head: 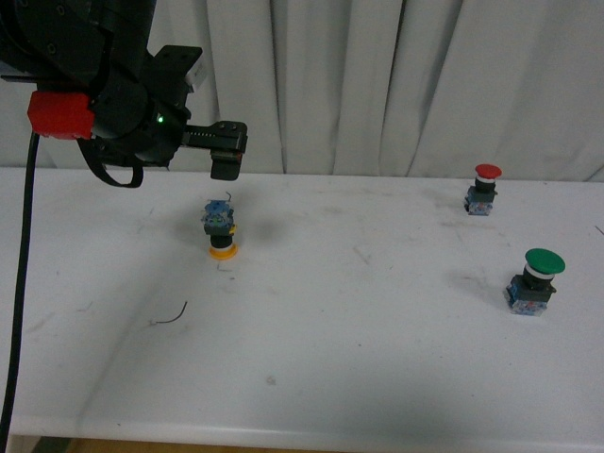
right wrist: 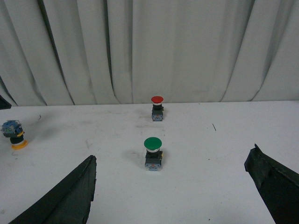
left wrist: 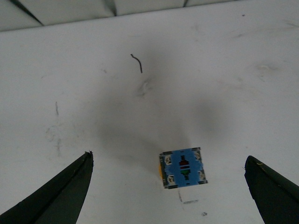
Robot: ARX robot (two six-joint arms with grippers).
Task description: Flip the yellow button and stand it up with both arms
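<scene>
Both left gripper (left wrist: 168,156) and right gripper (right wrist: 174,154) gape wide over scuffed table (head: 377,359), curtain (head: 377,75) behind.

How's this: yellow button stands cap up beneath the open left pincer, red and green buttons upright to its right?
No: the front view shows the yellow button cap down, blue base up. The open left pincer is above it; red button and green button stand upright to its right.

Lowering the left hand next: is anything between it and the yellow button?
Nothing. The left wrist view shows the yellow button below the open left hand, with only bare white table between it and the fingers.
</scene>
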